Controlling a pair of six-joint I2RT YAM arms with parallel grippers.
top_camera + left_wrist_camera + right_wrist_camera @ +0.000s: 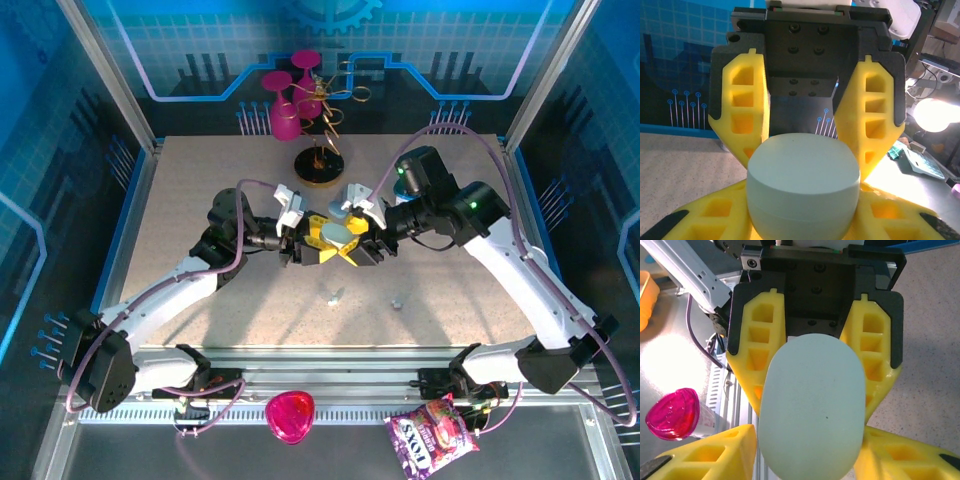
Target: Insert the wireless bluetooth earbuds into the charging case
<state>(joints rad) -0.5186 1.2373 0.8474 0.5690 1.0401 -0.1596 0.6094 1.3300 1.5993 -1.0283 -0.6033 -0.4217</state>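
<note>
Top external view: wireless bluetooth earbuds (333, 297), two tiny blurred specks, lie on the table (200, 200) nearer the arm bases than the charging case (802, 185). Case clenched by left gripper (807, 157); right gripper (814, 397) straddles it, grasp indeterminate, case's lower end cropped.

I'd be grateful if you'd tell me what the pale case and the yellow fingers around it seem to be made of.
Charging case: likely hard plastic, matte pale blue-white, going by its smooth, even shell and a faint seam line near the base.
Yellow fingers: probably printed plastic or a rubbery polymer, matte, with open lattice cells. The look does not settle how soft they are.
</note>
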